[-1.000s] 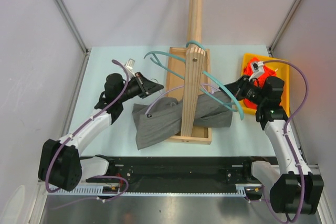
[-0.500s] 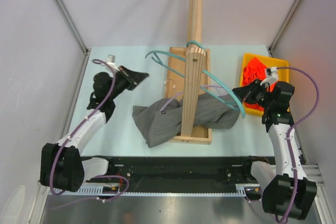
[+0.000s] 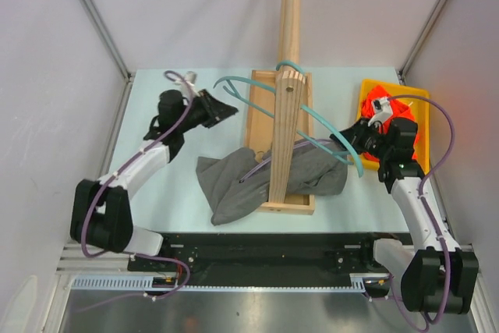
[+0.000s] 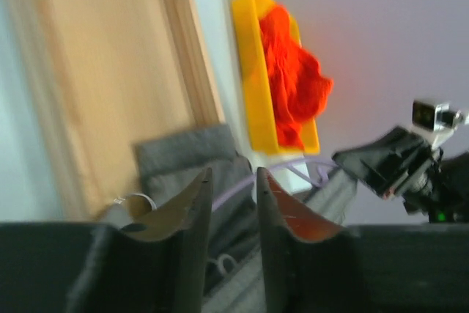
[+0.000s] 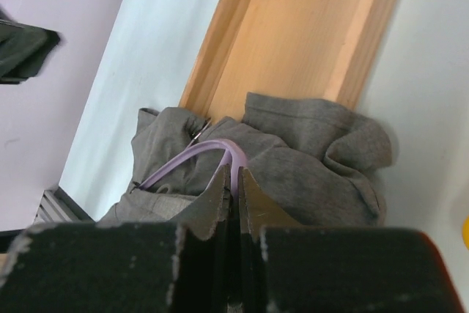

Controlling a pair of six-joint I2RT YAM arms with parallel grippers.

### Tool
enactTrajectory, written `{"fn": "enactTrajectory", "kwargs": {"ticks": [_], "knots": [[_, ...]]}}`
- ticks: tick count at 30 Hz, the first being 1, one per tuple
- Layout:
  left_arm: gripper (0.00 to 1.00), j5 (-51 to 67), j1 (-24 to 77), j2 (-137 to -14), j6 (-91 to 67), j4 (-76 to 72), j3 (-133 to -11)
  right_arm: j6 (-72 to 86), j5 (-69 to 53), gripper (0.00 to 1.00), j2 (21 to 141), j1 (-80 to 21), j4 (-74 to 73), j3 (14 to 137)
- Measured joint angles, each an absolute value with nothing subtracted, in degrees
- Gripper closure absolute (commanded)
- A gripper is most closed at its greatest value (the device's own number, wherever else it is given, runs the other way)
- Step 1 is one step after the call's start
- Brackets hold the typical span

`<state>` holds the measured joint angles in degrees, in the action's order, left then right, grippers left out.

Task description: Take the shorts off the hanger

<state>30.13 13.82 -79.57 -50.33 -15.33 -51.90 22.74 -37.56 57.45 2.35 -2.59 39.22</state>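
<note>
Grey shorts point(image 3: 230, 185): draped over wooden stand base point(image 3: 261, 115), lilac hanger point(image 5: 192, 156) threaded inside.
Right gripper point(image 5: 233, 175): clamped on that hanger, likely anchoring it.
Left gripper point(image 4: 233, 181): slightly apart, empty.

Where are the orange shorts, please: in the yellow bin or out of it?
In: the orange shorts lie bunched between the walls of the yellow bin.
</note>
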Motion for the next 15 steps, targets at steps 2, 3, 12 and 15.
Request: {"fn": "enactTrajectory", "kwargs": {"ticks": [2,3,12,15], "knots": [[0.19,31.88,17.19,-82.81,-46.68,-12.93,-54.13,22.37,-38.20,1.00,57.69,2.17,-1.56,39.22],[0.16,32.80,18.20,-83.46,-45.06,-11.46,-54.13,22.33,-38.81,1.00,57.76,2.20,-0.97,39.22],[0.15,28.97,28.69,-91.05,-29.67,4.80,-57.60,21.04,-43.64,1.00,58.02,4.47,0.10,39.22],[0.15,25.54,31.53,-93.56,-26.20,8.32,-60.73,20.36,-44.56,1.00,58.33,4.89,0.08,39.22]]}}
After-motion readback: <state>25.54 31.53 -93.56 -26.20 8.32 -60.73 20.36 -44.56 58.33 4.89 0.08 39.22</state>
